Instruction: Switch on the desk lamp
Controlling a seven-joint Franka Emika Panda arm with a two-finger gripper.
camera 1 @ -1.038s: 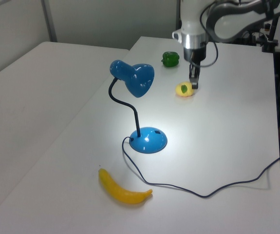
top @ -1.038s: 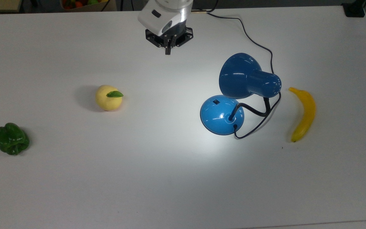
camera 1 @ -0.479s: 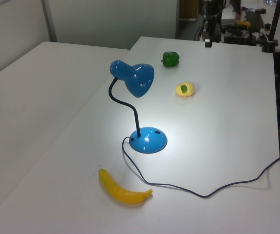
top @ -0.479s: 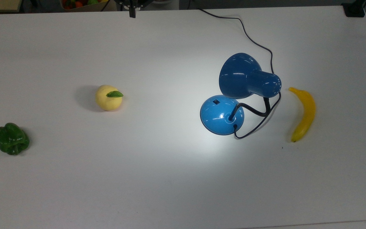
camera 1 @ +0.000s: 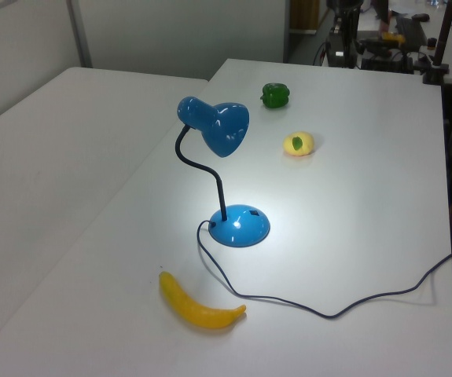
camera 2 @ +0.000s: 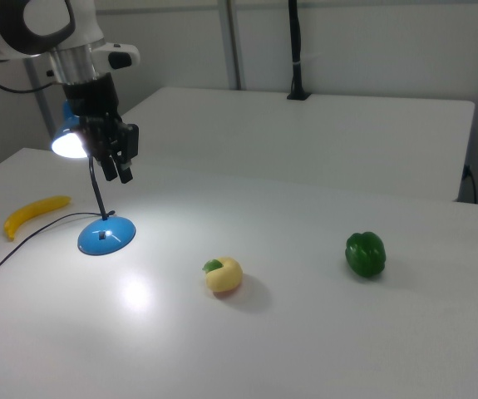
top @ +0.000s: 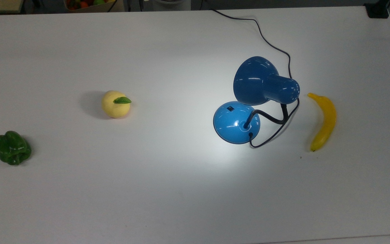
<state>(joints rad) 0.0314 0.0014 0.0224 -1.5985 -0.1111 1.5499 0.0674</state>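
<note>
Withdrawn since a second ago: the arm, then low over the far edge of the table in the top view, is out of that spot now; lamp and produce lie as they did.

1. Table: white, matte; carries all items below; bright pool of light on it beside the lamp.
2. Gripper: black, held high above the table in the right view, overlapping the lamp's shade there; how far it stands from the shade, and whether it is apart or together, cannot be told; it carries nothing visible.
3. Desk lamp: glossy blue, upright, toward the top view's right; shade glowing in the right view, so the task looks done; black gooseneck bends the shade over the domed base.
4. Cord: black, loops round the base, trails off the table's far edge in the top view.
5. Banana: near the lamp, apart from it.
6. Green bell pepper: well apart from the lamp.
7. Yellow fruit with a green leaf: between pepper and lamp.
8. Switch: small, black, on the base.

Hazards, as judged: a second press would put the light out again; a low pass could snag the cord and drag the lamp; a careless descent could knock the shade.
</note>
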